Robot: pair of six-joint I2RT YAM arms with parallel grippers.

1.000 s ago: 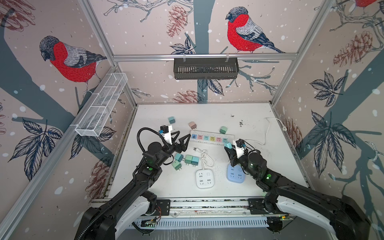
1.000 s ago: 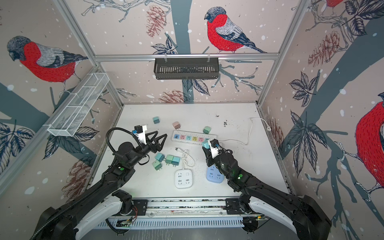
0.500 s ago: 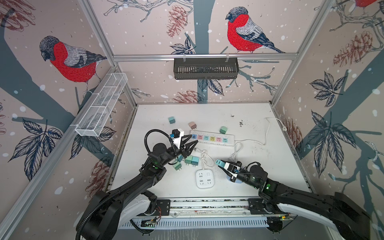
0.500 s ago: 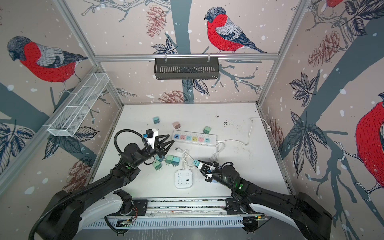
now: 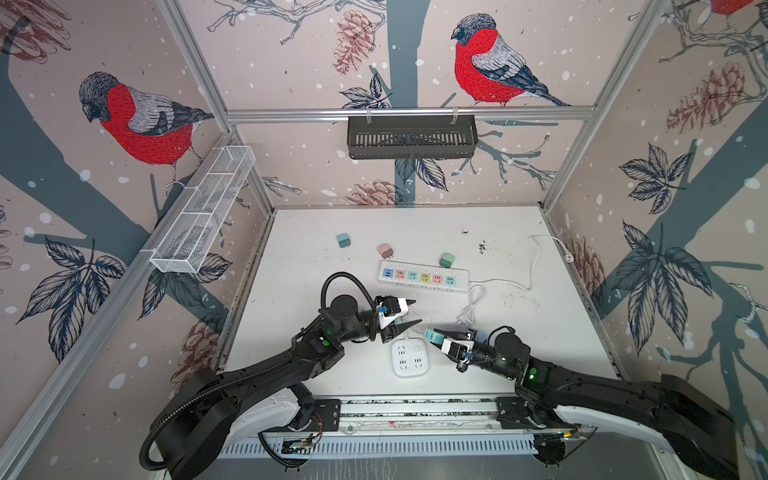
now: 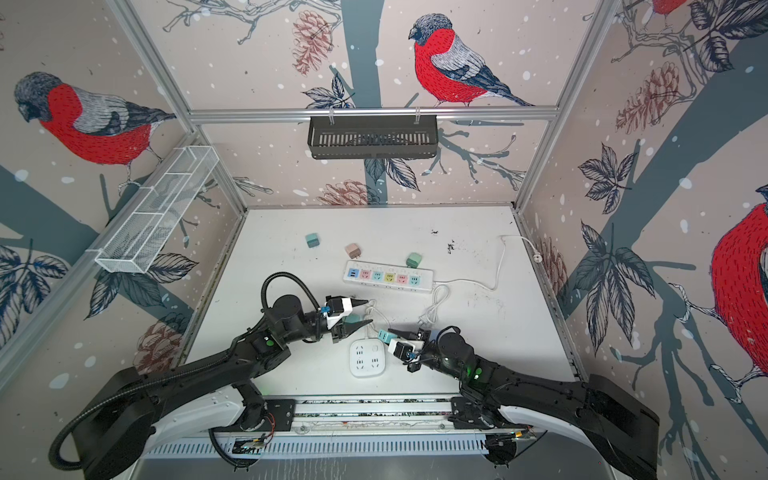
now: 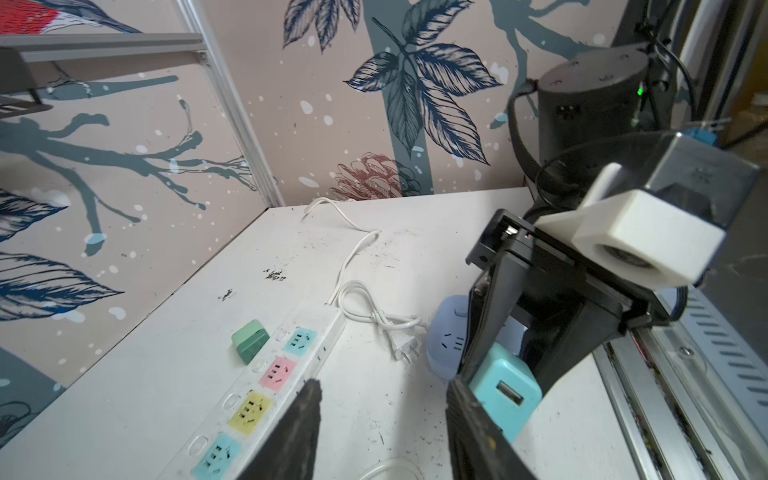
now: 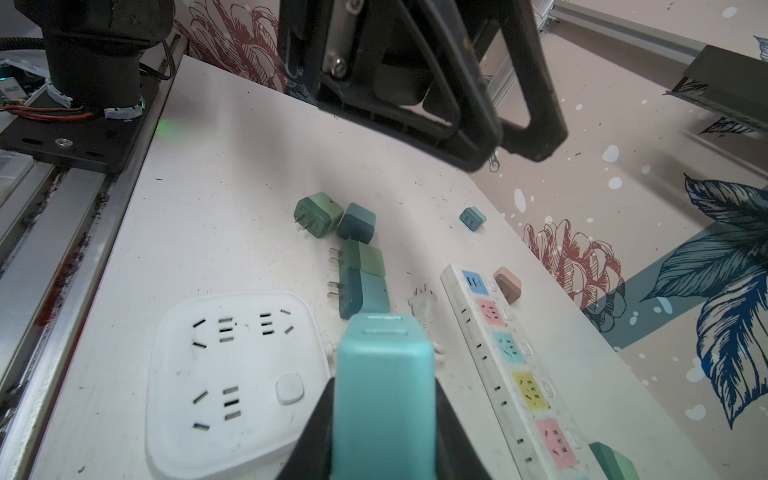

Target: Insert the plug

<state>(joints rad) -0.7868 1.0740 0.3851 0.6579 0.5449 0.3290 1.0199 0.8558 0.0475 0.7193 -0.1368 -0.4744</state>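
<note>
Plug [image 8: 384, 361], teal rounded block, clamped in right gripper [image 5: 440, 335], left gripper [image 5: 414, 311] parted, empty

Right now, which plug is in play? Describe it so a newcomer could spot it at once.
Find the square white socket block near the front rail. By its far right corner, the right tool pinches a light teal plug. It alone is held in the air; the other plugs lie on the table.

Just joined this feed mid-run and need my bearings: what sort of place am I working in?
Probably a lab robot test cell: bird-print walls on an aluminium frame box in a white tabletop set with a power strip, a square socket block and a teal plug.
</note>
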